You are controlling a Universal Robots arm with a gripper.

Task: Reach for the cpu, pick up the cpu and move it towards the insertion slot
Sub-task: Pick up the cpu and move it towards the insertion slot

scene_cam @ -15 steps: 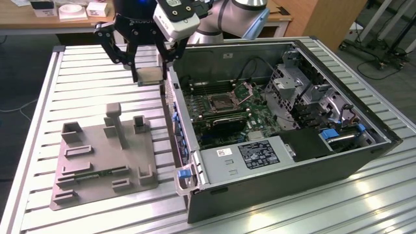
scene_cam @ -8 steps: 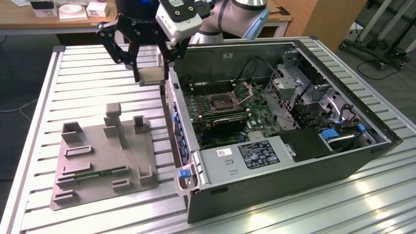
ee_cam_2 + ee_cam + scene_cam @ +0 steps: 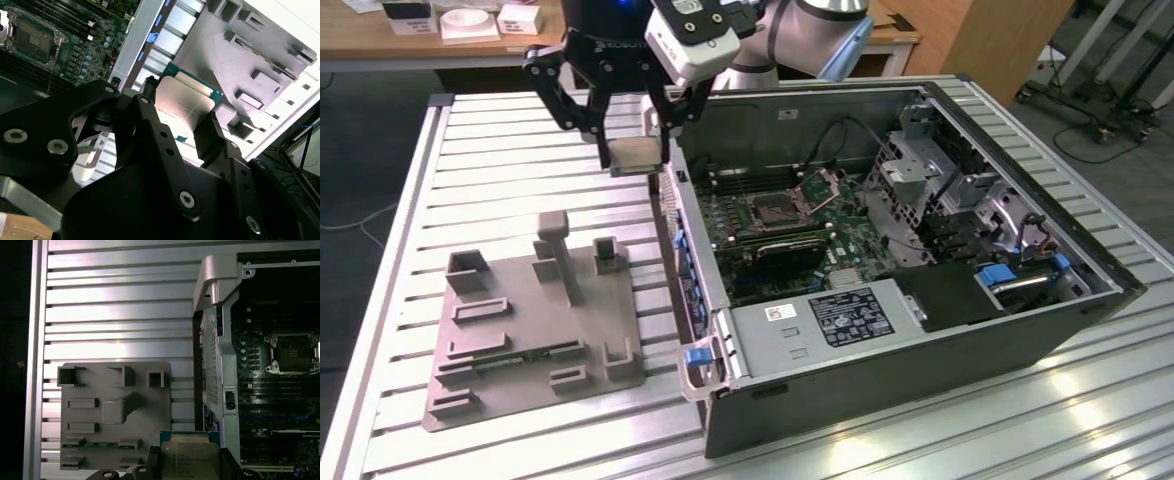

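The hand (image 3: 635, 152) pinches the cpu (image 3: 635, 156) between its black fingers (image 3: 150, 130), holding it in the air above the slatted metal counter (image 3: 494, 170), just outside the left wall of the open computer case (image 3: 921, 330) in the exterior view. In both wrist views the chip's (image 3: 191, 460) silvery top faces the cameras. The insertion slot (image 3: 774, 208) sits inside the case on the green motherboard (image 3: 761, 265), its metal plate raised. The grey plastic tray (image 3: 534, 330) lies on the counter, on the exterior view's left. The print on the chip is too small to read.
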